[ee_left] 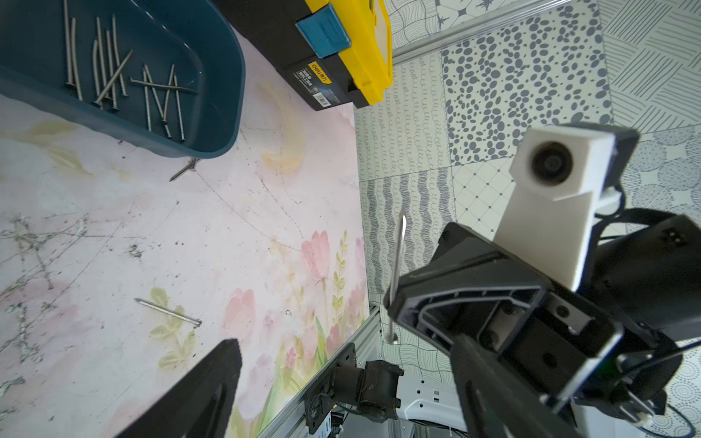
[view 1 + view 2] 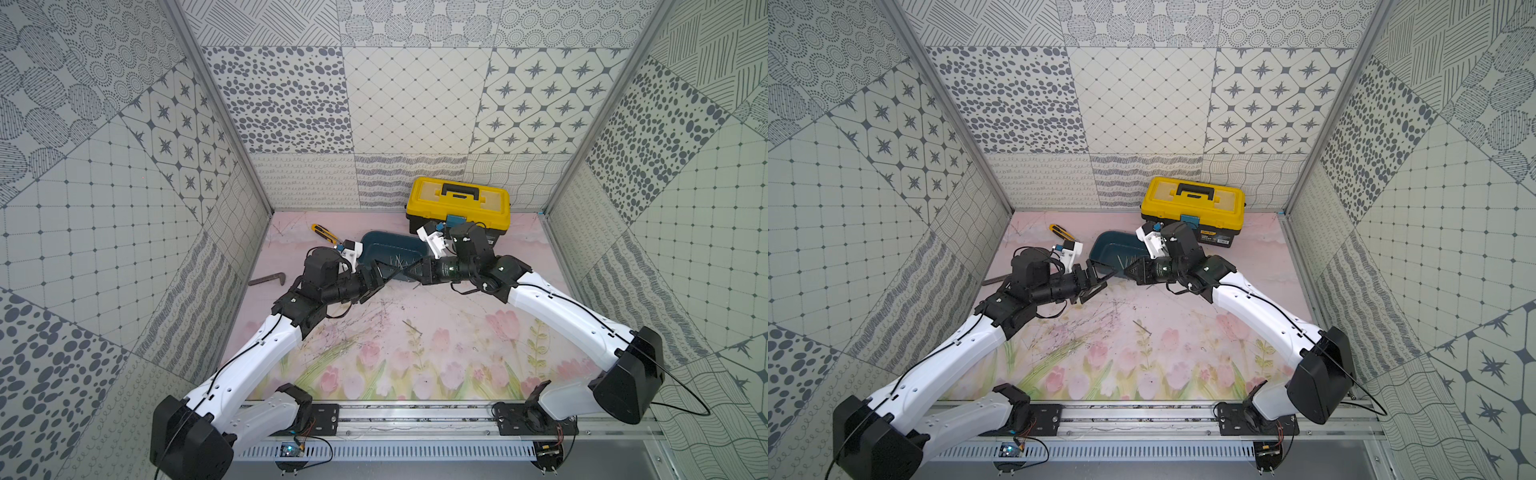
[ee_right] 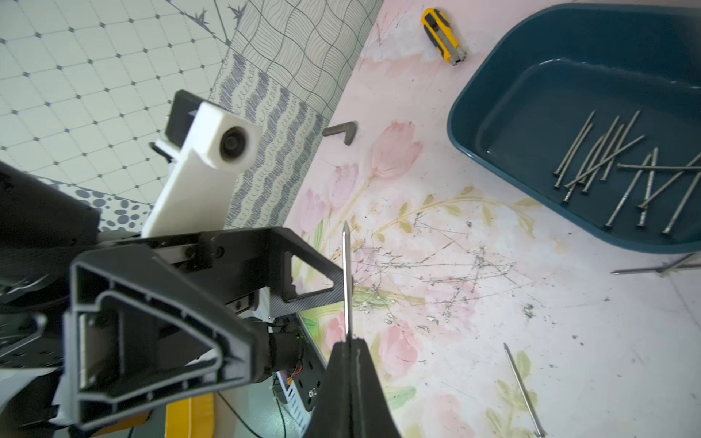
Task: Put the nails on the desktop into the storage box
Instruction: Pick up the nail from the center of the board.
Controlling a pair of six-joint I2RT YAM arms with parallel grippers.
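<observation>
Right now the right gripper [image 3: 347,343] is clenching one nail [image 3: 346,273] near its head, holding it above the desktop [image 2: 478,316] at the box's [image 2: 386,249] 6 o'clock. The left gripper [image 2: 1100,279] is standing released, jaws wide, one fingertip [image 3: 322,282] just beside that shaft. About a dozen nails [image 1: 113,76] are lying inside the box. A loose nail [image 2: 412,327] is lying farther out at 6 o'clock, and two crossed nails are resting just beside the box's 5 o'clock rim.
</observation>
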